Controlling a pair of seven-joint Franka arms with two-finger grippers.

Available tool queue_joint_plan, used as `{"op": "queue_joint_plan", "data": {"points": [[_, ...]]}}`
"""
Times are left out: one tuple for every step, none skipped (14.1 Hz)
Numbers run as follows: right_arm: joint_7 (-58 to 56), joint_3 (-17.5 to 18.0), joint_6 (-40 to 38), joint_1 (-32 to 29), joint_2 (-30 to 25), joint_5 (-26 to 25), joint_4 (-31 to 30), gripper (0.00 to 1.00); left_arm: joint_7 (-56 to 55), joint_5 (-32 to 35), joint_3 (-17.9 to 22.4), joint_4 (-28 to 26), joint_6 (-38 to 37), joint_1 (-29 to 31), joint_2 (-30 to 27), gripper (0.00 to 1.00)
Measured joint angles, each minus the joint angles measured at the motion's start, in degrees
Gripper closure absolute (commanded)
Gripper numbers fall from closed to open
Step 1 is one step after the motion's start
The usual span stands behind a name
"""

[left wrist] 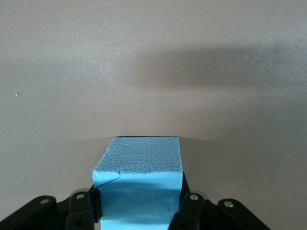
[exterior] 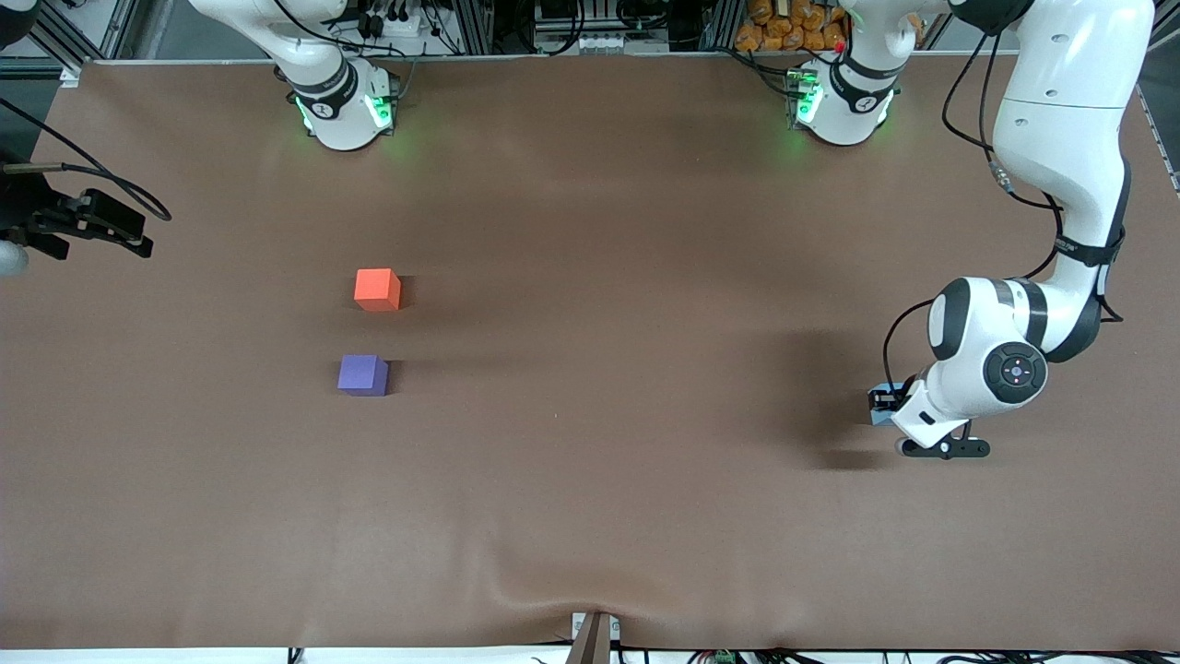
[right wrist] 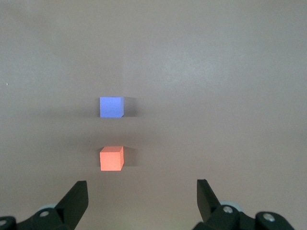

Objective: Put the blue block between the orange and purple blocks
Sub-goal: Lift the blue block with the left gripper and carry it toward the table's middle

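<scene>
Lowest in the front view among the task's things, the blue block sits at the left arm's end of the table, almost hidden under the left gripper. From the left wrist view the block fills the space between the two black fingers, which press against its sides, so the grasp looks made. Whether the cube rests on the table or is raised a little cannot be told.

Well apart from it, toward the right arm's end, stand the other two cubes. The purple block lies nearer the front camera and the orange block farther, with a bare strip of brown table between them. That gap seems just wide enough for a third cube, so the fit may be tight.

Off at the edge of the front view, the right gripper waits over the table's end, its fingers spread wide and empty in the right wrist view, looking onto both cubes.

By my reading, only the pick-up is done. The carry across the table, the lowering into the gap and the release all remain.
</scene>
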Motion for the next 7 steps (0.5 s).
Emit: {"op": "queue_joint_plan", "data": {"points": [[0.00,0.00,0.01,0.00,0.00,0.00,0.00,0.00,0.00,0.00,0.00,0.13,0.06,0.01,0.00,0.53],[0.00,-0.01,0.03,0.00,0.00,0.00,0.00,0.00,0.00,0.00,0.00,0.42,0.15,0.04,-0.02,0.53],[0.00,-0.02,0.04,-0.01,0.00,0.00,0.00,0.00,0.00,0.00,0.00,0.90,0.18,0.05,-0.07,0.53],[0.00,-0.03,0.04,-0.01,0.00,0.00,0.00,0.00,0.00,0.00,0.00,1.37,0.18,0.04,-0.20,0.53],[0.00,-0.04,0.05,-0.01,0.00,0.00,0.00,0.00,0.00,0.00,0.00,1.66,0.18,0.05,-0.47,0.53],[0.00,-0.05,0.06,-0.02,0.00,0.00,0.00,0.00,-0.02,0.00,-0.02,1.81,0.18,0.04,-0.87,0.53],[0.00,-0.06,0.06,-0.02,0.00,0.00,0.00,0.00,-0.07,0.00,-0.04,1.86,0.18,0.03,-1.40,0.53]]}}
